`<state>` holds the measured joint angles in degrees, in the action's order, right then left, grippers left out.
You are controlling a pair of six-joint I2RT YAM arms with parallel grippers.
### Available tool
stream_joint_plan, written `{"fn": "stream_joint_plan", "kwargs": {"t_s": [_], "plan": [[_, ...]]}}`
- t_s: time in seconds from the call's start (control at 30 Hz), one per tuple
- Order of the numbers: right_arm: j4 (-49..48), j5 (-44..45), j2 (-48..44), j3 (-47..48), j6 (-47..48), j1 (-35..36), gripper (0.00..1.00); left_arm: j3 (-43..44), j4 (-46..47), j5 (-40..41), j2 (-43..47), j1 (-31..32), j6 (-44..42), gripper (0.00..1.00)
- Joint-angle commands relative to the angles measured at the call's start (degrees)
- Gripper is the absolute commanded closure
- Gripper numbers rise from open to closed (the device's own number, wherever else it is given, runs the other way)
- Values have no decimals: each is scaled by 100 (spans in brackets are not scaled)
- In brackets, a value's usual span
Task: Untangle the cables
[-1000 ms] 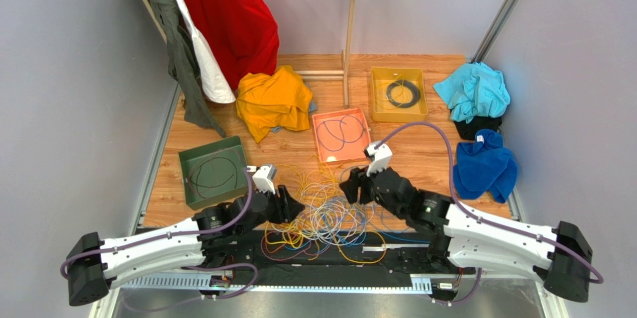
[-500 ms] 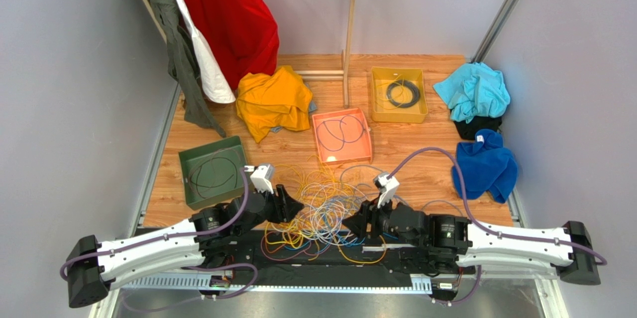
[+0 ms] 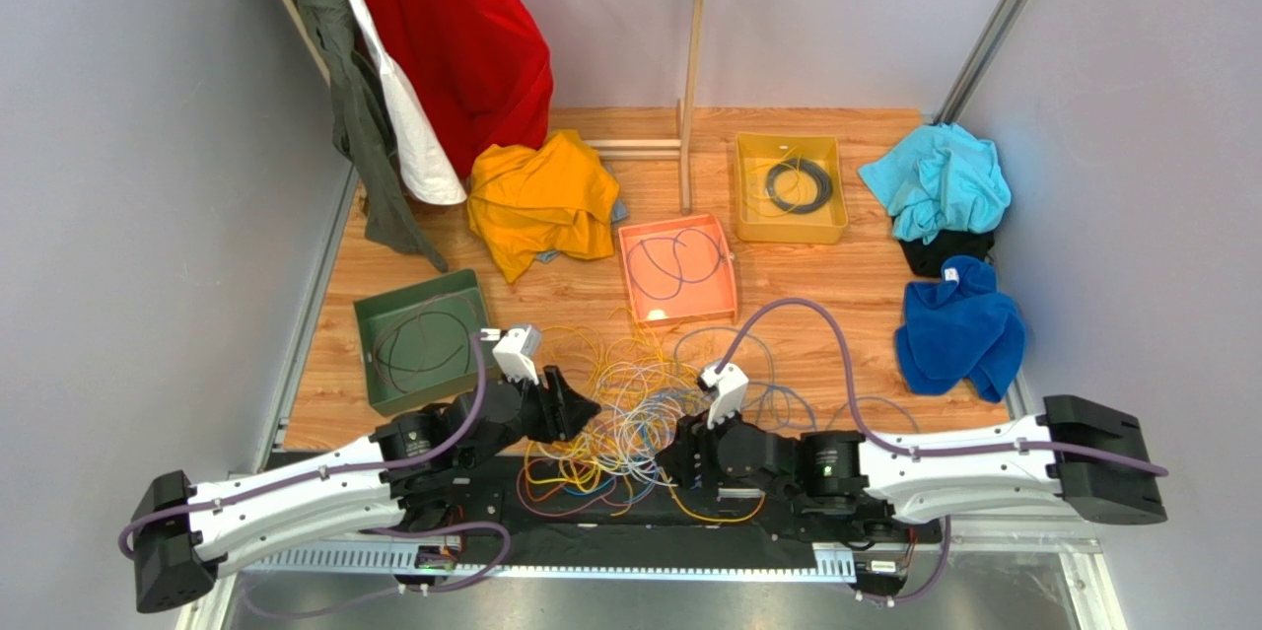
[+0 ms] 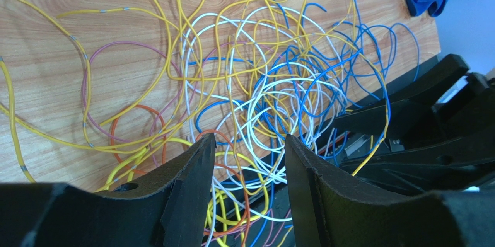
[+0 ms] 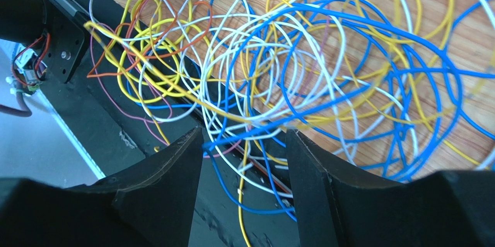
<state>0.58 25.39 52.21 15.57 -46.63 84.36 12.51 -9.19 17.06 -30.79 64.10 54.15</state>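
Observation:
A tangled heap of thin yellow, white, blue and orange cables [image 3: 640, 416] lies at the near middle of the wooden table and spills over the black base rail. It fills the left wrist view [image 4: 255, 84] and the right wrist view [image 5: 302, 67]. My left gripper [image 3: 585, 408] is open at the heap's left edge, jaws apart over white and orange loops [image 4: 248, 160]. My right gripper [image 3: 670, 456] is open at the heap's near right edge, low over blue and yellow strands [image 5: 244, 154]. Neither holds a cable.
A green tray [image 3: 422, 342], an orange tray [image 3: 677, 269] and a yellow tray [image 3: 790, 188] each hold a coiled cable. An orange cloth [image 3: 542, 197] lies behind left, and blue cloths [image 3: 960, 327] lie at the right. A wooden pole [image 3: 690, 83] stands at the back.
My right arm has swung from beside the orange tray down and left to the near edge of the heap. The left arm has barely moved.

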Motion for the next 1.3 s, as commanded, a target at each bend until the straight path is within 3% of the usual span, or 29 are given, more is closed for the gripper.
{"fn": "stream_joint_plan", "kwargs": {"t_s": [0.0, 0.1, 0.13, 0.17, 0.2, 0.23, 0.33, 0.4, 0.57, 0.63, 0.77, 0.9, 1.07, 1.27], "plan": [[-1015, 151, 571, 350, 84, 37, 43, 164, -100, 61, 195, 15, 52, 44], [-1121, 125, 773, 385, 84, 37, 52, 146, -153, 78, 292, 15, 52, 44], [-1113, 116, 756, 420, 67, 46, 61, 146, -171, 87, 336, 24, 52, 44], [-1069, 133, 713, 455, 66, 63, 85, 137, -214, 87, 354, 15, 43, 44], [-782, 159, 503, 534, 75, 150, 98, 146, -223, 96, 380, 15, 34, 44], [-544, 368, 336, 813, 302, 256, 100, 181, -250, 96, 424, 15, 8, 44], [756, 1070, -385, 1639, 978, 783, 100, 295, -364, 157, 494, 15, -97, 44], [1641, 1249, -562, 2754, 1681, 985, 100, 383, -487, 280, 538, 15, -176, 44], [3051, 942, -291, 5440, 2597, 1118, 100, 901, -846, 605, 810, 15, -572, 44], [3641, 776, -106, 6025, 2720, 1144, 100, 1173, -961, 798, 994, 24, -773, 44], [3871, 705, 149, 6923, 3072, 1206, 100, 1543, -1006, 957, 1329, 15, -1204, 42], [3660, 459, 272, 7582, 3336, 1223, 100, 1737, -313, 389, 1470, 15, -1846, 37], [3782, 265, 641, 8785, 3634, 1223, 100, 1781, 1197, -729, 874, 15, -2400, 26], [4117, -7, 1265, 10288, 3775, 1215, 100, 2167, 1892, -1528, -208, 33, -2418, 21]]}}
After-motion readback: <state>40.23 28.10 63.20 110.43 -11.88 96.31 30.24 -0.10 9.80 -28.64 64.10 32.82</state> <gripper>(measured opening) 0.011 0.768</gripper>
